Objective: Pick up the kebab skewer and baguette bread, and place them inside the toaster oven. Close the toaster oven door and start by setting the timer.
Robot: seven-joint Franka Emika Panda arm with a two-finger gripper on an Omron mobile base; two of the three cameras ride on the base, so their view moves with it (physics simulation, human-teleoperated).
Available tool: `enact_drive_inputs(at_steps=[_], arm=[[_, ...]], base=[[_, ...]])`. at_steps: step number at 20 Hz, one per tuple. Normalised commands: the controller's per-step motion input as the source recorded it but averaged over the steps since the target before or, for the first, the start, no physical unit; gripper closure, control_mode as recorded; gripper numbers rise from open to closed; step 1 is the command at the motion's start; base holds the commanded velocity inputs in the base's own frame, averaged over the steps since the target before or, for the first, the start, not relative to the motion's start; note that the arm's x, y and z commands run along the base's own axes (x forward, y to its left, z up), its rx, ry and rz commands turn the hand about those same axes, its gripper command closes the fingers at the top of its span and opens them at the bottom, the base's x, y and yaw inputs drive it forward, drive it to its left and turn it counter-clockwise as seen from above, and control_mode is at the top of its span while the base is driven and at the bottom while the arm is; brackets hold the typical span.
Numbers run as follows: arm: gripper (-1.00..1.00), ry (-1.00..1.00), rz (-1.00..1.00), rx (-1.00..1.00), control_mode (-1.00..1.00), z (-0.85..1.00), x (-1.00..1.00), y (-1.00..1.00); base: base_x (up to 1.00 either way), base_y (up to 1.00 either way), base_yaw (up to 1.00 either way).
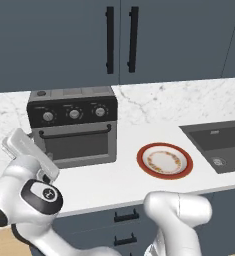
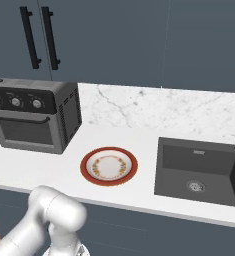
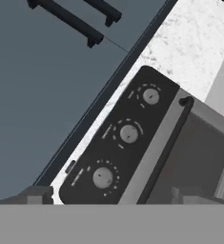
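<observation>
The toaster oven [image 1: 74, 127] sits on the white counter [image 1: 114, 182], pushed back near the marble wall [image 1: 164, 100], under the dark blue cupboards [image 1: 139, 35]. The toaster oven door [image 1: 76, 145] looks closed, with its black bar handle [image 1: 75, 133] up near the top, so the door part of the job seems to be done. Beside the oven, a bit apart from it, lies a red-rimmed plate [image 1: 141, 161], and nothing lies on it. The kebab skewer and the baguette bread are not on the plate, so they are most likely inside the oven, but the dark glass is too dim to be sure. The sink [image 2: 199, 172] is further along on the other side of the plate. The robot's arm is bent low in front of the oven, and the hand points up at the black panel with its three silver knobs [image 3: 128, 134]. That makes sense, because one of those knobs should set the timer, and that is the step left. In the hand view the knobs run in a slanted row because the hand is tilted. The gripper [image 3: 106, 196] is let go and spread wide, holding nothing, with its light grey tips just peeking up at the bottom. It is not touching any knob yet. Next it probably needs to move in close and pinch the right knob.
</observation>
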Motion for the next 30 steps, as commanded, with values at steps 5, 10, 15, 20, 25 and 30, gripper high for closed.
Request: enact_drive_inputs(at_steps=[5,10,15,20,25,30], arm=[[-1.0,0.05,0.0,-0.03,-1.0,0.25,-0.08,-0.6],[-1.0,0.19,0.12,-0.09,-1.0,0.15,0.04,0.0],[-1.0,0.16,0.11,-0.31,-1.0,0.15,0.0,0.0],[-1.0,0.15,0.0,-0.38,-1.0,0.29,0.0,0.0],[-1.0,-0.02,0.0,-0.22,-1.0,0.15,0.0,0.0],[-1.0,-0.23,0.0,-0.04,-1.0,-0.01,0.07,-0.04]], base=[[0.0,0.0,0.0],[0.0,0.0,0.0],[0.0,0.0,0.0],[0.0,0.0,0.0],[0.0,0.0,0.0],[0.0,0.0,0.0]])
